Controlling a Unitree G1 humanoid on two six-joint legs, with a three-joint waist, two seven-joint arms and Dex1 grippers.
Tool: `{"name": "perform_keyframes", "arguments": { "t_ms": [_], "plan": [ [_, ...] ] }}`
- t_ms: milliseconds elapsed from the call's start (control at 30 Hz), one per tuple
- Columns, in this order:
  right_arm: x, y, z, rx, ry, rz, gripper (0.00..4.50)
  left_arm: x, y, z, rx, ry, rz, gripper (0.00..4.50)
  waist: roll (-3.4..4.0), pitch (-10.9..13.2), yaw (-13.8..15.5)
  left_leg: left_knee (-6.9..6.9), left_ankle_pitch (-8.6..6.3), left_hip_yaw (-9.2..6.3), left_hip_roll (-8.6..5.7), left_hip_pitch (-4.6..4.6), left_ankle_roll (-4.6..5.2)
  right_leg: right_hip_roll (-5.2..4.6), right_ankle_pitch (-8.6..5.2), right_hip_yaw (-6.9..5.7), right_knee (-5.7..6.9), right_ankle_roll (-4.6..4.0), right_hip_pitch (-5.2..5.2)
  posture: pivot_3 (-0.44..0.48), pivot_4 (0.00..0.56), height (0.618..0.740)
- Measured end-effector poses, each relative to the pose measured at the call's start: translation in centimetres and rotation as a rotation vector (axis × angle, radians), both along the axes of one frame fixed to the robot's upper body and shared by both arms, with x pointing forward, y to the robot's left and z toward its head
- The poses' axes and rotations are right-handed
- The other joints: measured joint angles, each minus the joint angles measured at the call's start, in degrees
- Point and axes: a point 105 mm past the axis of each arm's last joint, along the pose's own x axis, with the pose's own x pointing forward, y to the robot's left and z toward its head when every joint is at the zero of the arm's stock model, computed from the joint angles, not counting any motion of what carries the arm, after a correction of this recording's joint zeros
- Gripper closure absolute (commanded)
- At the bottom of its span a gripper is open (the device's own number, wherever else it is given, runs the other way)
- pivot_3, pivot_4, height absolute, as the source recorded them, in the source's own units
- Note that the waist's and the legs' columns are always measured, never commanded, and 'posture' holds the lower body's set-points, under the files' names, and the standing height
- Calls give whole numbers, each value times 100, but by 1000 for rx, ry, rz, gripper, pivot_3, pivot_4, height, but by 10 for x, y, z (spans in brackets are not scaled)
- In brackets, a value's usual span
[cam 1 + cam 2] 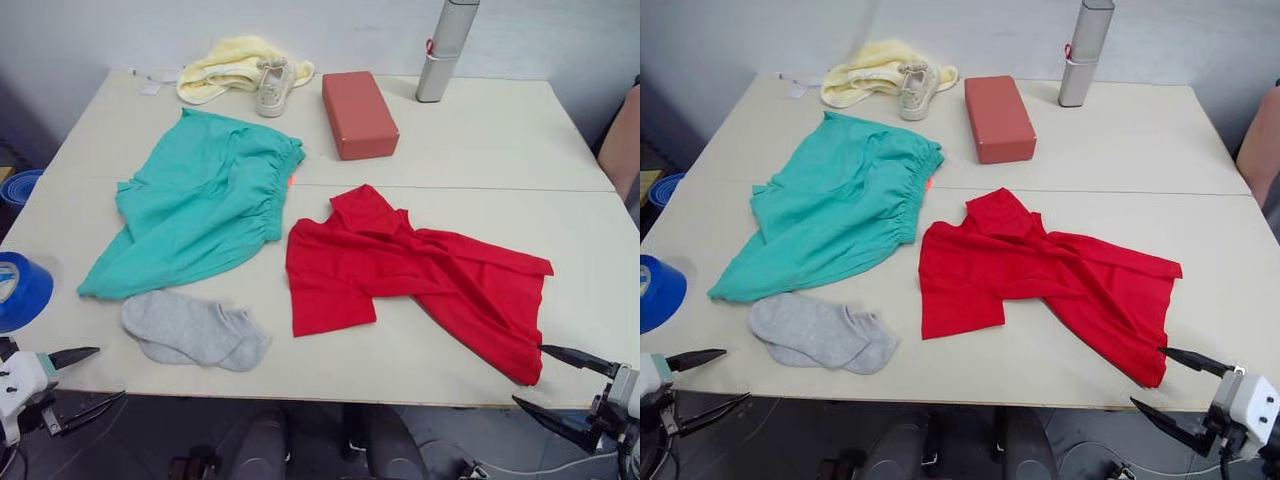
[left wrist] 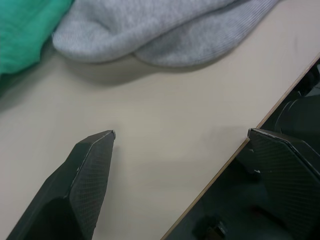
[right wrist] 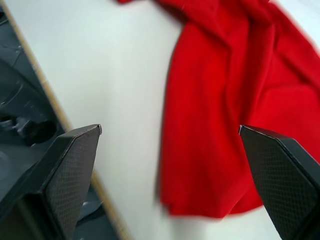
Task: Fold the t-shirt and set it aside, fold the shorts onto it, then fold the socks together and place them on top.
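Three garments lie unfolded on the table (image 1: 480, 150) in front of you, both grippers empty.

Your left gripper (image 1: 82, 378) and right gripper (image 1: 560, 382) hang at the near edge, jaws spread wide. The t-shirt (image 1: 400, 275) lies crumpled right of centre, the shorts (image 1: 205, 200) spread to its left, and the socks (image 1: 195, 330) overlap just beside the shorts' near leg.

Red t-shirt (image 1: 420, 275), teal shorts (image 1: 200, 205), grey socks (image 1: 195, 330), brick-red box (image 1: 358, 113).
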Motion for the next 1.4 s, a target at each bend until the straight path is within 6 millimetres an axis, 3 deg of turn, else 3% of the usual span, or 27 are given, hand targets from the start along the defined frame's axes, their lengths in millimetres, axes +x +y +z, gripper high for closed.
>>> {"name": "perform_keyframes", "arguments": {
  "t_ms": [200,333,533,600,700,833,1067,1333,1400],
  "plan": [
    [7,1,4,17,-23,-40,0,0,-13,13,-28,0,-19,25,4,-2,34,-6,11,6,1,-5,24,1,-1,-3,-1,-1,-6,0,150,740],
    [6,14,-3,67,-26,-62,0,10,-38,22,-79,18,-89,25,4,-3,88,-1,11,8,2,-3,24,1,-1,-2,3,0,-3,0,150,740],
    [14,28,14,204,-54,-169,0,39,-110,56,-264,132,-300,25,16,-9,104,7,20,6,-2,-1,23,-4,2,5,21,3,0,0,150,740],
    [21,25,30,248,-128,-256,0,49,-143,71,-271,132,-415,25,26,-14,95,6,25,8,-5,0,24,-3,3,7,23,5,0,0,150,740],
    [21,11,42,245,-190,-353,0,57,-176,78,-278,125,-536,25,47,-24,77,0,36,26,-7,5,1,8,3,12,29,7,-2,0,150,740],
    [5,-1,37,185,-158,-408,0,77,-211,59,-238,134,-643,25,57,-30,107,6,39,32,-9,4,-1,23,4,13,33,11,-4,0,150,740],
    [-25,-2,20,105,-12,-387,0,112,-225,16,1,184,-603,25,51,-31,67,3,26,42,0,5,19,36,5,38,29,15,-6,0,150,740],
    [-15,-13,12,46,90,-389,0,108,-257,3,-42,191,-669,25,44,-31,95,19,27,42,-1,4,24,36,7,46,32,18,-9,0,150,740],
    [-12,-16,8,50,143,-403,0,109,-257,2,-27,182,-672,419,44,-32,99,18,27,41,-1,5,25,36,7,46,32,18,-8,0,150,740]
  ]
}}
